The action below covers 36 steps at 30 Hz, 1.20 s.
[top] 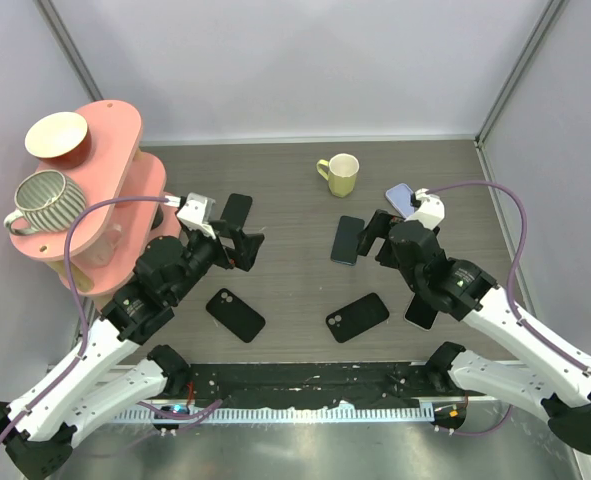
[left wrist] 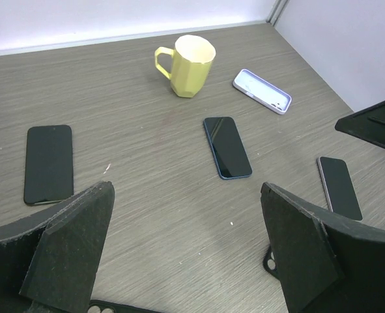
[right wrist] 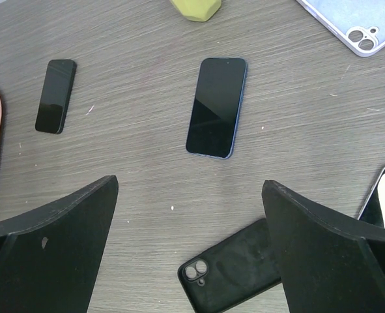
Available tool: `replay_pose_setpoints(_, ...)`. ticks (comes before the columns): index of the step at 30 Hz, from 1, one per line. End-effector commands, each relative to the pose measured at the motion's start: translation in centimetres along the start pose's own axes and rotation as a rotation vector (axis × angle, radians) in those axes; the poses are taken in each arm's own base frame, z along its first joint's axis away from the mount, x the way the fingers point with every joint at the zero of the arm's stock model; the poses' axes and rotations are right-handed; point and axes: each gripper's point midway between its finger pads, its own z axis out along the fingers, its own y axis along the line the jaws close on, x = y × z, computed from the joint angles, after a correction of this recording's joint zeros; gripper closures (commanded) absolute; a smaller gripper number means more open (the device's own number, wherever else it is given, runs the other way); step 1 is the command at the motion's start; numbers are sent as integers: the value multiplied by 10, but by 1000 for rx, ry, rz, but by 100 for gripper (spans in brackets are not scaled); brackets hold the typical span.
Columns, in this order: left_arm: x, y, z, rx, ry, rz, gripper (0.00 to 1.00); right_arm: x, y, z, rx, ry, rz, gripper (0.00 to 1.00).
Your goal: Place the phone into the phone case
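Observation:
A blue-edged phone [top: 348,240] lies face up mid-table; it also shows in the left wrist view [left wrist: 227,147] and the right wrist view [right wrist: 216,107]. A black phone [top: 237,210] lies at the left [left wrist: 49,163] [right wrist: 55,96]. A third phone [top: 420,311] lies partly under my right arm [left wrist: 339,187] [right wrist: 384,205]. Two black cases [top: 236,314] [top: 357,317] lie back up near the front; one shows in the right wrist view [right wrist: 234,274]. A lilac case [top: 400,198] lies open side up [left wrist: 262,90]. My left gripper [top: 245,245] [left wrist: 185,195] and right gripper [top: 375,235] [right wrist: 189,186] are open, empty, above the table.
A yellow mug [top: 339,174] [left wrist: 189,57] stands at the back middle. A pink two-tier stand [top: 115,180] at the back left holds a bowl [top: 57,137] and a striped mug [top: 45,200]. Grey walls close the back and sides.

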Motion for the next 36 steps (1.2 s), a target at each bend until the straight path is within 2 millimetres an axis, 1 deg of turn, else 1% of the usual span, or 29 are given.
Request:
replay_pose_setpoints(1,-14,-4,1,22,-57,6,0,-18,1,-4,24,-55,43,1)
replay_pose_setpoints(11,-12,-4,2,21,-53,11,0,-14,-11,-2,86,-55,49,1)
replay_pose_setpoints(13,-13,-2,2,12,-56,12,0,-13,-16,-1,119,-62,86,1)
replay_pose_setpoints(15,-14,-2,2,7,-62,12,0,-6,-27,-1,177,-49,112,1)
replay_pose_setpoints(16,-14,-2,2,7,-62,12,0,-9,-35,-1,224,-71,137,1)
replay_pose_setpoints(17,-12,-2,2,8,-59,12,0,-1,-44,0,275,-54,160,1)
replay_pose_setpoints(19,-13,-2,2,10,-60,12,0,-2,-53,-1,334,-70,171,1)
replay_pose_setpoints(20,-12,-2,3,9,-57,11,0,3,-60,-2,374,-64,193,1)
replay_pose_setpoints(23,-13,-3,2,13,-59,10,0,17,-71,1,443,-34,198,1)
replay_pose_setpoints(27,-14,-1,1,6,-64,11,0,48,-81,15,516,39,164,3)
replay_pose_setpoints(29,-15,1,0,-2,-68,12,0,56,-79,21,527,82,131,5)
replay_pose_setpoints(30,-16,0,-1,-2,-74,11,0,58,-76,24,520,109,78,6)
replay_pose_setpoints(31,-17,1,-1,-5,-76,11,0,66,-75,29,532,149,33,6)
replay_pose_setpoints(33,-17,1,-2,-6,-78,10,0,77,-68,35,511,215,2,5)
replay_pose_setpoints(36,-18,-1,-3,4,-82,8,1,95,-72,38,535,270,0,6)
